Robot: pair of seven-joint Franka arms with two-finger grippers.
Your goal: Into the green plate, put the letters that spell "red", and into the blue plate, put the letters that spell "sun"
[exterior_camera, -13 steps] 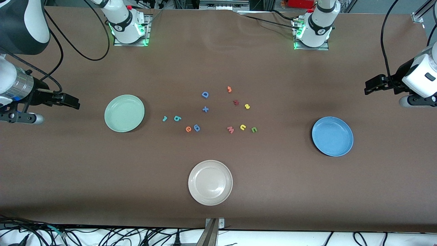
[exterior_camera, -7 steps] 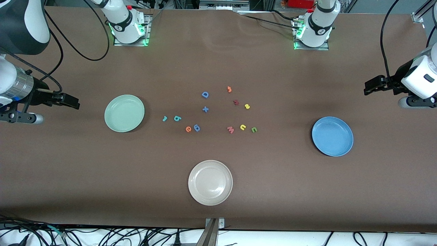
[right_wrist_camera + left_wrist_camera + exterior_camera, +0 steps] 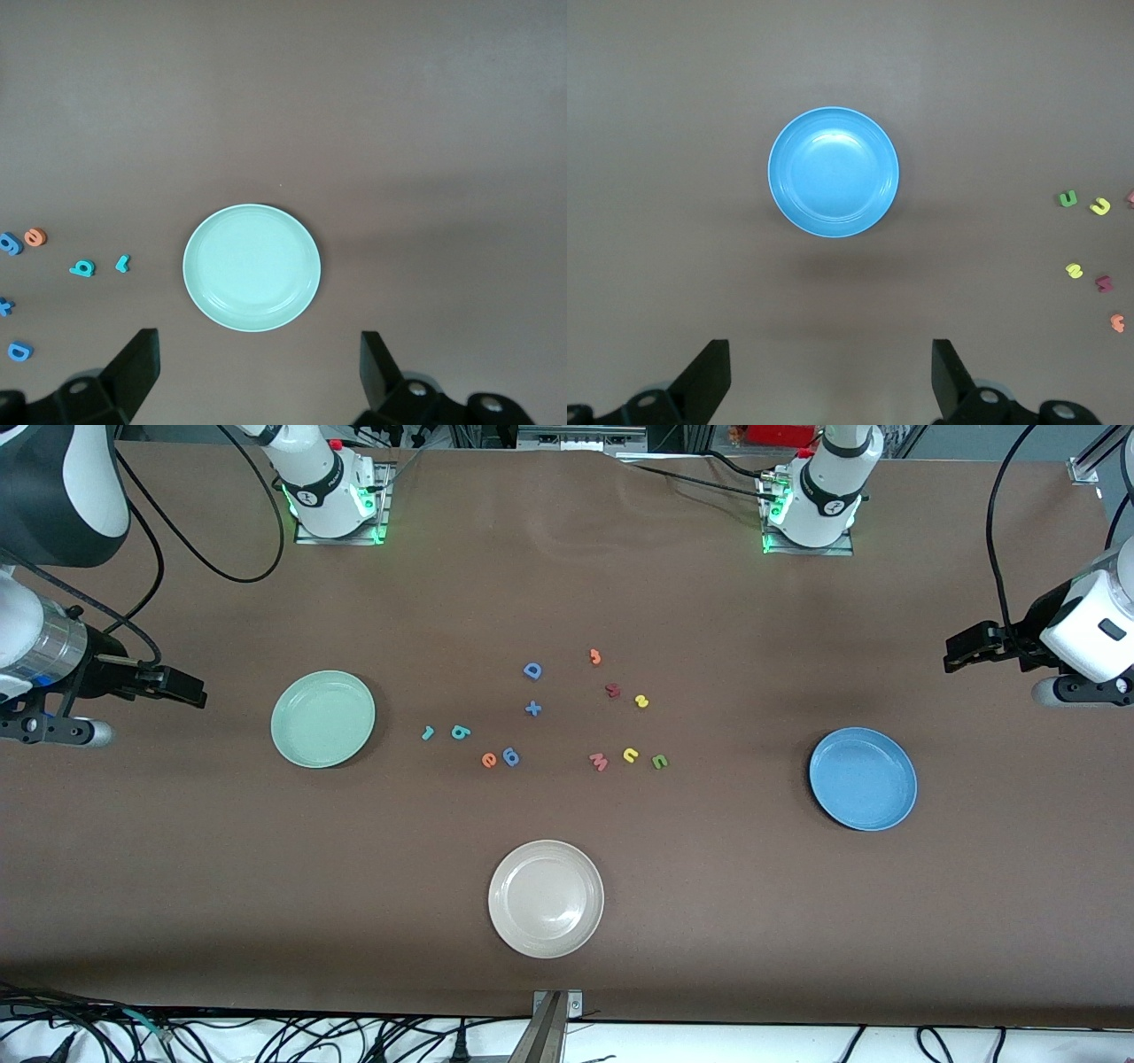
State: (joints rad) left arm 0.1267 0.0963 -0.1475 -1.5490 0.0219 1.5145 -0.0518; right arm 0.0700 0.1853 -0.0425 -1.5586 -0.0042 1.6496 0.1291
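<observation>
Up at the counter's ends, your left pincer (image 3: 961,648) and right pincer (image 3: 182,688) still hang apart, nothing's moved, letters unsorted.

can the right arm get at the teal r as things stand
Probably yes. The tiny teal foam "r" lies flat on the bare brown table, just past the round pale green plate from the right gripper, whose jaws are open. Nothing touches or covers it.
</observation>
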